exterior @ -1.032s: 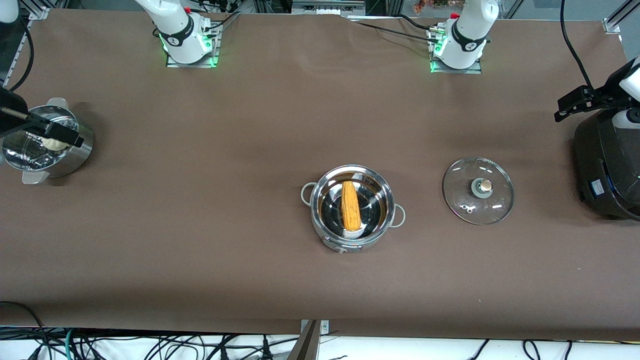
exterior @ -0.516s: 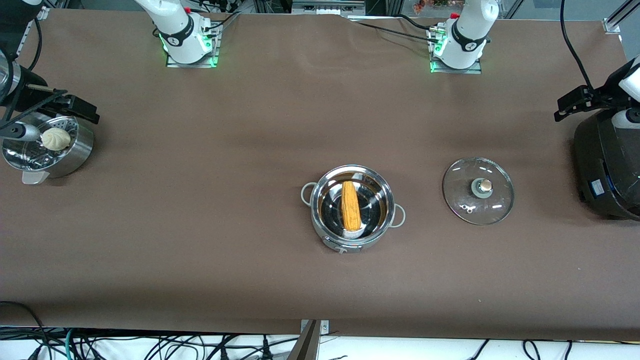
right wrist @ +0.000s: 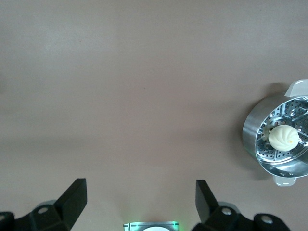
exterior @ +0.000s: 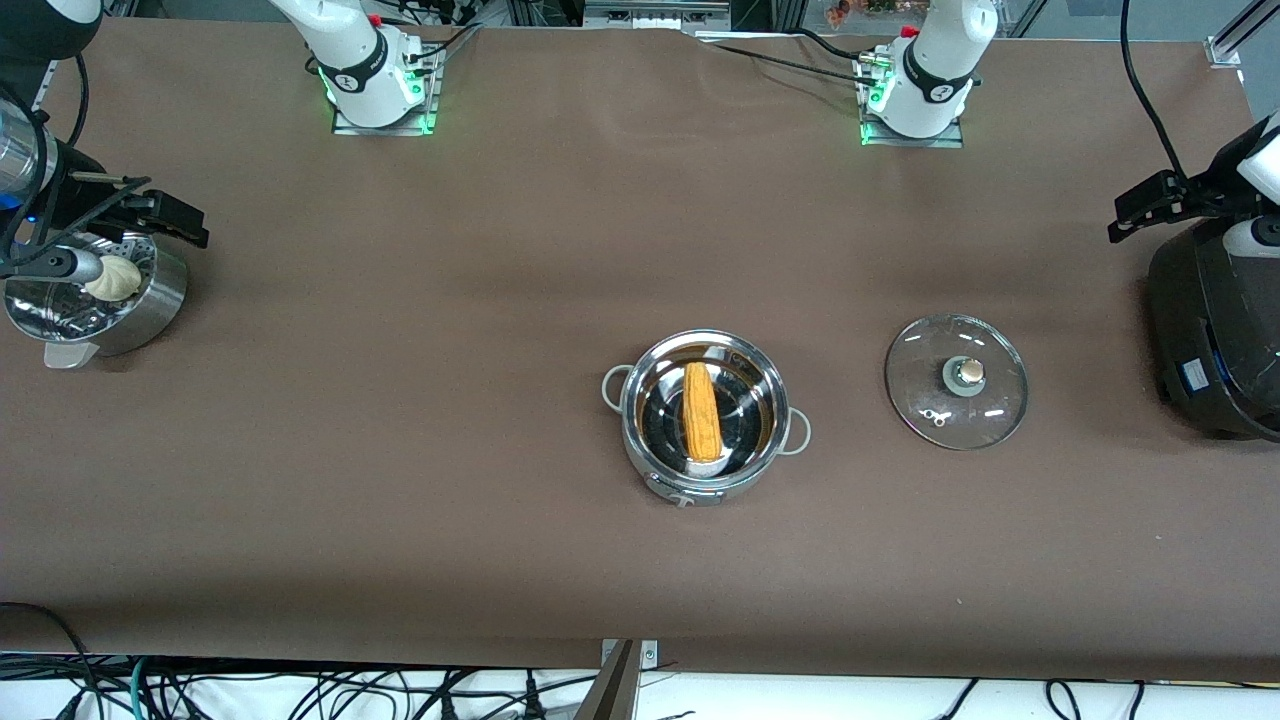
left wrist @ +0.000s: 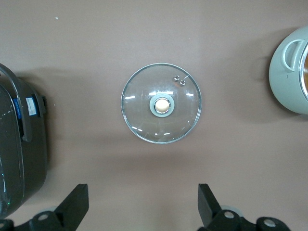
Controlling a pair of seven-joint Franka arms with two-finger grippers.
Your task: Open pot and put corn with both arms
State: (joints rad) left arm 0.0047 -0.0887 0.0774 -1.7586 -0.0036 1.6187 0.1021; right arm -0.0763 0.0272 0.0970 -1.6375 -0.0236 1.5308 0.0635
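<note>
The round shiny steel pot stands uncovered mid-tabletop with the tapered yellow-orange corn lying inside. Its clear glass lid lies flat beside it, toward the left arm's end. The perforated steamer holds a white bun. Left gripper and right gripper: jaws wide apart, empty.
</note>
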